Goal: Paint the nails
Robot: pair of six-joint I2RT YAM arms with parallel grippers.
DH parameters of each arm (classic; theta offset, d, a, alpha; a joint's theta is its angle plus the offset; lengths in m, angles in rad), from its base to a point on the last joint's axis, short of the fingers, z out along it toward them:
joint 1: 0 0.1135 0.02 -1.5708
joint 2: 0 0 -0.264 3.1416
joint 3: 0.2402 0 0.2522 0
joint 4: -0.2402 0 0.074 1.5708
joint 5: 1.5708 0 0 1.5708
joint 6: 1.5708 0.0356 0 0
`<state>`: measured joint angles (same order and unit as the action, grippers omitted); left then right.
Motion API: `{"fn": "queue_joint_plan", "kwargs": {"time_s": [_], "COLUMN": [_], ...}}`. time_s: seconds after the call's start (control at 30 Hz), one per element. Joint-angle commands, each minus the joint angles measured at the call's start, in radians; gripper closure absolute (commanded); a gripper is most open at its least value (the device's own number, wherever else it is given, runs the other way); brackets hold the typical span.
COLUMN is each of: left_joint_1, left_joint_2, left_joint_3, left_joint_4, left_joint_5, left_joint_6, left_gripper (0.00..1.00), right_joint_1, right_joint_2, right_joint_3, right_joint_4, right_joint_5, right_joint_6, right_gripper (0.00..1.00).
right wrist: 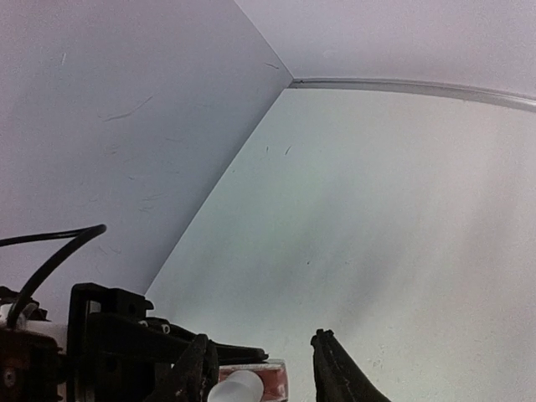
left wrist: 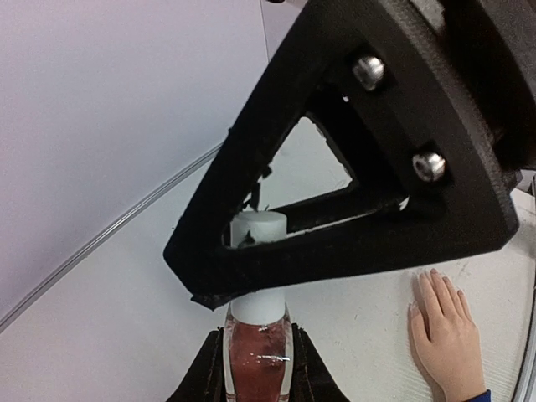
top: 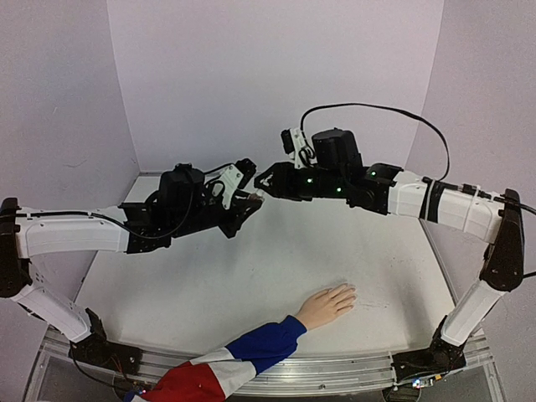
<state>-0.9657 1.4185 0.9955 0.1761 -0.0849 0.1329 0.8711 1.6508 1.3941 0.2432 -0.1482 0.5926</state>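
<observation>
My left gripper (left wrist: 258, 335) is shut on a small glass bottle (left wrist: 258, 360) of reddish polish with a white cap (left wrist: 258, 228), held in the air above the table's far middle (top: 251, 198). My right gripper (right wrist: 261, 364) is open, its jaws on either side of the cap (right wrist: 239, 388), which sits close to its left finger (right wrist: 197, 373). One black right finger (left wrist: 377, 167) crosses in front of the cap. The pale hand (top: 328, 304) lies flat near the front edge, far below both grippers. Its nails (left wrist: 435, 275) are pale and bare.
The hand's blue, white and red sleeve (top: 243, 356) runs off the front edge of the white table (top: 209, 276). Pale walls (top: 276, 75) close in the back and both sides. A black cable (top: 377, 109) loops above the right arm.
</observation>
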Motion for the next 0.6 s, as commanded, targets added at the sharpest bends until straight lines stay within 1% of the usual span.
{"fn": "queue_joint_plan", "kwargs": {"time_s": [0.0,0.1,0.17,0.27,0.33,0.4,0.43,0.47,0.53,0.57], "left_joint_1": [-0.005,-0.005,-0.005,-0.004,0.001,0.018,0.035,0.064,0.132,0.154], "left_joint_2": [-0.024,-0.040,-0.055,-0.069,-0.073,-0.083,-0.091,-0.099,-0.100,-0.098], "left_joint_3": [0.059,0.054,0.052,0.042,0.050,0.066,0.069,0.067,0.076,0.089], "left_joint_4": [0.060,0.054,0.048,0.046,0.032,-0.006,-0.021,-0.025,-0.026,-0.025], "left_joint_5": [-0.028,-0.032,-0.023,0.012,0.068,0.189,0.277,0.403,0.762,0.940], "left_joint_6": [0.027,0.033,0.011,-0.034,-0.063,-0.090,-0.107,-0.121,-0.178,-0.207], "left_gripper": [1.00,1.00,1.00,1.00,1.00,1.00,1.00,1.00,1.00,1.00], "right_joint_1": [0.006,0.005,0.006,0.006,0.003,0.002,0.003,0.003,0.002,0.000], "right_joint_2": [-0.002,-0.012,-0.010,-0.009,0.002,0.006,0.004,-0.002,-0.021,-0.028], "right_joint_3": [0.031,-0.001,0.003,-0.007,0.009,0.020,0.016,0.005,-0.028,-0.035], "right_joint_4": [0.062,0.092,0.097,0.116,0.119,0.116,0.113,0.109,0.091,0.049], "right_joint_5": [-0.016,-0.030,-0.062,-0.131,-0.214,-0.342,-0.422,-0.511,-0.711,-0.807], "right_joint_6": [0.019,0.027,0.024,-0.005,-0.058,-0.159,-0.217,-0.288,-0.429,-0.509], "right_gripper": [0.67,0.71,0.80,0.82,0.88,0.92,0.95,1.00,1.00,1.00]}}
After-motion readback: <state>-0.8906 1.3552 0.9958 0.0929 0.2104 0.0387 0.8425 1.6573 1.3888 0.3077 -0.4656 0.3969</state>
